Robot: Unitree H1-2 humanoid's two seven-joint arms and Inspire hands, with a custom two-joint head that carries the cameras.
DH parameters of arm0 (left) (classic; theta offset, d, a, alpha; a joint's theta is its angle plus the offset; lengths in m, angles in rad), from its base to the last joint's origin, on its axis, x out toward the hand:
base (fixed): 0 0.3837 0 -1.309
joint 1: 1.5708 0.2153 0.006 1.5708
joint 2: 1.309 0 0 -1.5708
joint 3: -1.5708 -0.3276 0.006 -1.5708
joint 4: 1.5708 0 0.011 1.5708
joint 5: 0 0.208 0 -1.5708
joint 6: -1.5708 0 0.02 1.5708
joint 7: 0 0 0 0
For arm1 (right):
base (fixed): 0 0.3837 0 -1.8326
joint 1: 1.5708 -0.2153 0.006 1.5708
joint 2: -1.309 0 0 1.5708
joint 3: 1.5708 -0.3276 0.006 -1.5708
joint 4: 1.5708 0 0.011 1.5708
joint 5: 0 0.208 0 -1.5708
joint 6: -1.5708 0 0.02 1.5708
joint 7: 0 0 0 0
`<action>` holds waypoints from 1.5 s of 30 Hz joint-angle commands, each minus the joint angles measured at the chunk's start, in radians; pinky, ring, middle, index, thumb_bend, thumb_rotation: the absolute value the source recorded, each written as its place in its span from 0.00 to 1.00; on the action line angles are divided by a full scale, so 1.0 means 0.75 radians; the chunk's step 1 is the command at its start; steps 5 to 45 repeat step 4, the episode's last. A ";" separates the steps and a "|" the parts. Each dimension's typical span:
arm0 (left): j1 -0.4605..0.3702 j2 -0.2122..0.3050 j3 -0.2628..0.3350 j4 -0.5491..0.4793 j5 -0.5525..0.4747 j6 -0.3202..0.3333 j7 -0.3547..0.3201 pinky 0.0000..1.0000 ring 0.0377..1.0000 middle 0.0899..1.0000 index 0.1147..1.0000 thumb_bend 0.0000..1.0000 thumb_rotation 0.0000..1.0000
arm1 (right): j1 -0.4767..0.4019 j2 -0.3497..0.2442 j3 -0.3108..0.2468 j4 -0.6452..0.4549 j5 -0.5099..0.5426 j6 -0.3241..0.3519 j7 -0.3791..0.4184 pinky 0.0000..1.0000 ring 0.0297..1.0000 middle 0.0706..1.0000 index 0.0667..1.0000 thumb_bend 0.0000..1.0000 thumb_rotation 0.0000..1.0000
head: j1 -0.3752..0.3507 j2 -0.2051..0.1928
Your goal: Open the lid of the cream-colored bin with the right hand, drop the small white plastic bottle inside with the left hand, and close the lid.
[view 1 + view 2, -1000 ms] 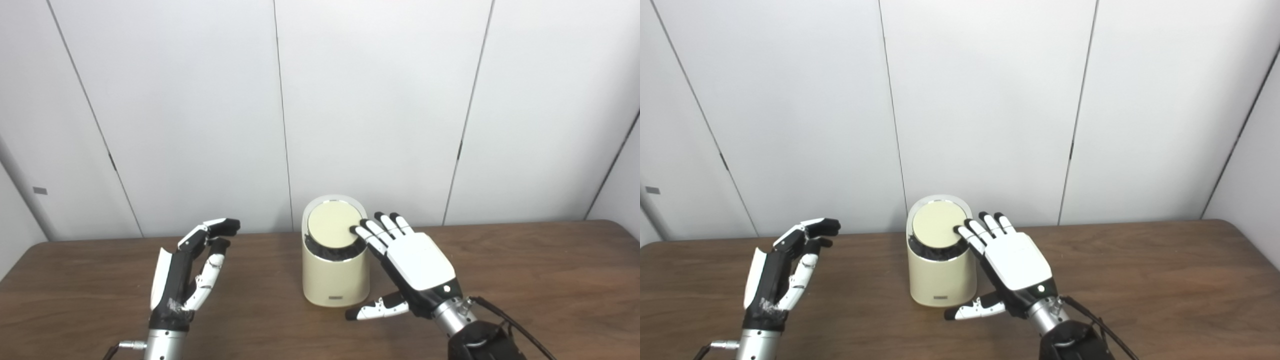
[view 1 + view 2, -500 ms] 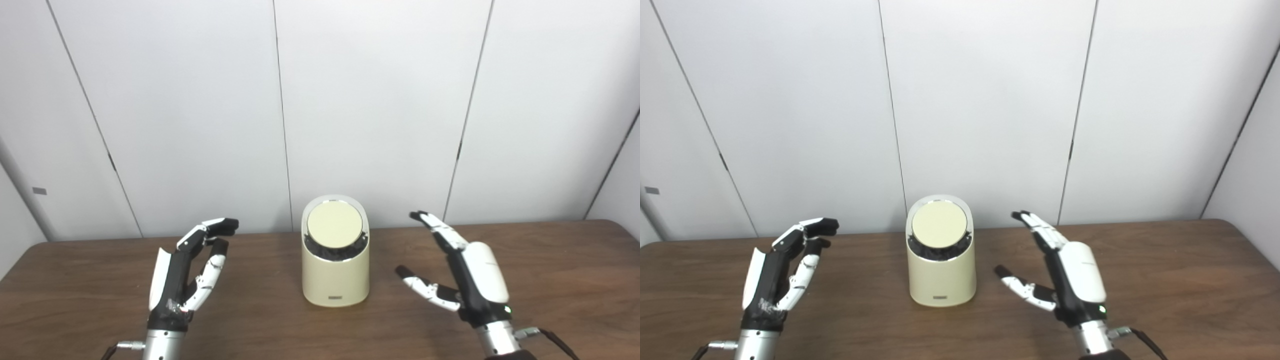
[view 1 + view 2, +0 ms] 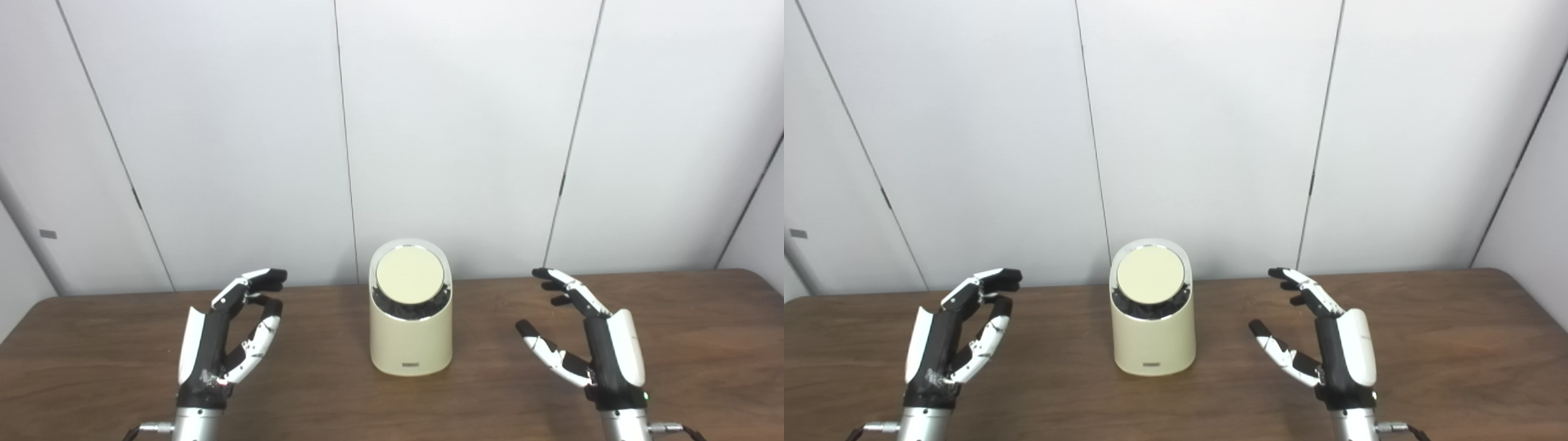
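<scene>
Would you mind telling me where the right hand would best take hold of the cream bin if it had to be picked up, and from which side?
Probably around the lower body of the cream bin, from its right side. The walls there look smooth, upright and rounded, so fingers and thumb could wrap them, and the right hand is open beside it, palm facing the bin. The tilted round lid on top is best avoided.

Both head cameras, side by side, look down across the table point(image 3: 343, 392) toward the wall point(image 3: 459, 122), sharing seemingly everything.
</scene>
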 commanded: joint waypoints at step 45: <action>-0.040 0.018 0.000 -0.016 0.022 -0.025 0.044 0.58 0.66 0.67 0.65 0.29 0.51 | -0.035 0.010 -0.018 -0.031 0.020 -0.059 -0.042 0.60 0.74 0.76 0.71 0.27 0.36 | -0.001 -0.023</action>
